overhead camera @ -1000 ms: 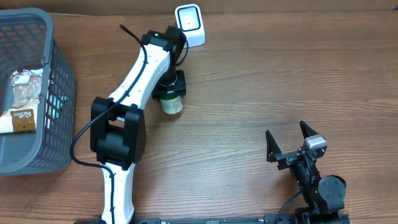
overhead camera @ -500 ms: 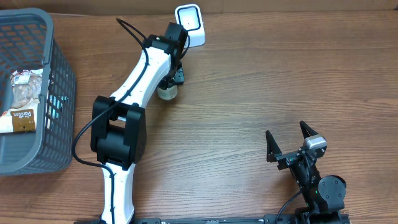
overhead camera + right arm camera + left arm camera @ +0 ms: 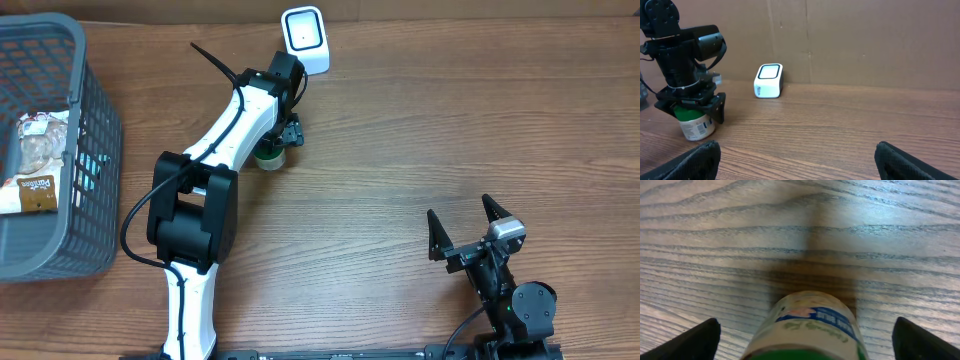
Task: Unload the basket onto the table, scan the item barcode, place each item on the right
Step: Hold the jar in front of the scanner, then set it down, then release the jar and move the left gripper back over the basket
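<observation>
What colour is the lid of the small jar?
Green lid, seen best in the right wrist view.

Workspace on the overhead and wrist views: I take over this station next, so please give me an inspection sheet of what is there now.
Surface: wooden table, no spills seen.
Job's things: green-lidded jar upright on the table; white scanner behind it near the back wall, apart from it.
Clutter: grey basket at the left edge, snack packets inside.
Grippers: left gripper open, fingers either side of the jar's top with gaps showing; right gripper open, empty, near the front edge.
Cables: black cable looping off the left arm.
Surroundings: brown wall behind the table; nothing else seen.
</observation>
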Controlling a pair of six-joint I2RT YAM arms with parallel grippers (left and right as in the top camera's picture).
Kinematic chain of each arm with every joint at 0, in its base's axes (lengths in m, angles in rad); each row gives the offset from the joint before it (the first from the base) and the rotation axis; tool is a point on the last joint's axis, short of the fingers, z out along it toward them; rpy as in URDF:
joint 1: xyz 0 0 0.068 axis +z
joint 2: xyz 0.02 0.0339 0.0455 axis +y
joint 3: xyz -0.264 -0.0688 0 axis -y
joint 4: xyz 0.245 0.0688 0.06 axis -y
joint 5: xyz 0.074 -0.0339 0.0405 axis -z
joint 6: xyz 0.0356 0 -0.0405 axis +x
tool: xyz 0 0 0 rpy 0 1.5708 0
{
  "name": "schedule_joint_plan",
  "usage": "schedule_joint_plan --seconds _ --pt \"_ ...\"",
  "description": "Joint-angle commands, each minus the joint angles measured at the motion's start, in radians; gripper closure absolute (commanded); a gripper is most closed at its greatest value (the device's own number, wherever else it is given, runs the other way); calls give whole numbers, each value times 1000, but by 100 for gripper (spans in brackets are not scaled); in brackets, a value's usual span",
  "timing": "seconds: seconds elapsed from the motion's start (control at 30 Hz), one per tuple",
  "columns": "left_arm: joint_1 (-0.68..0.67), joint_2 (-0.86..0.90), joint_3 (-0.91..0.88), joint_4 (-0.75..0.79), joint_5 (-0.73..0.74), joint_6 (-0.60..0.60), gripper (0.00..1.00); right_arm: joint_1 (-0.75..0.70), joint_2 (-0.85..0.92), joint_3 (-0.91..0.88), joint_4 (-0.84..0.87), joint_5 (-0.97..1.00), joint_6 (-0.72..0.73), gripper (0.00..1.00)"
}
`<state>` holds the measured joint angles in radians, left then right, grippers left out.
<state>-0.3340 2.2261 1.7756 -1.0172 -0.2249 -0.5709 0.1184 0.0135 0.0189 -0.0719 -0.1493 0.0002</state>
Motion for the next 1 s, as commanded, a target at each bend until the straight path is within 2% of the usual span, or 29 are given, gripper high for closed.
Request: schedule_joint_plan --seconds 0.0,0.2,0.4,0.63,0.83,0.97 --pt "-3 2 3 -12 -10 -9 7 -4 -11 -11 4 2 -2 0" --pt "5 -29 142 -121 -10 4 7 -4 -11 -11 4 2 -2 0" --pt "8 -86 430 -289 29 68 7 -4 -11 -11 4 2 -2 0" --pt "31 -190 720 -454 35 72 5 -4 -11 -11 4 2 -2 0" --pt "179 -351 785 -538 31 34 2 -4 -11 -11 4 2 -2 0" --pt "360 -433 785 -603 37 -29 1 -4 -11 -11 4 2 -2 0"
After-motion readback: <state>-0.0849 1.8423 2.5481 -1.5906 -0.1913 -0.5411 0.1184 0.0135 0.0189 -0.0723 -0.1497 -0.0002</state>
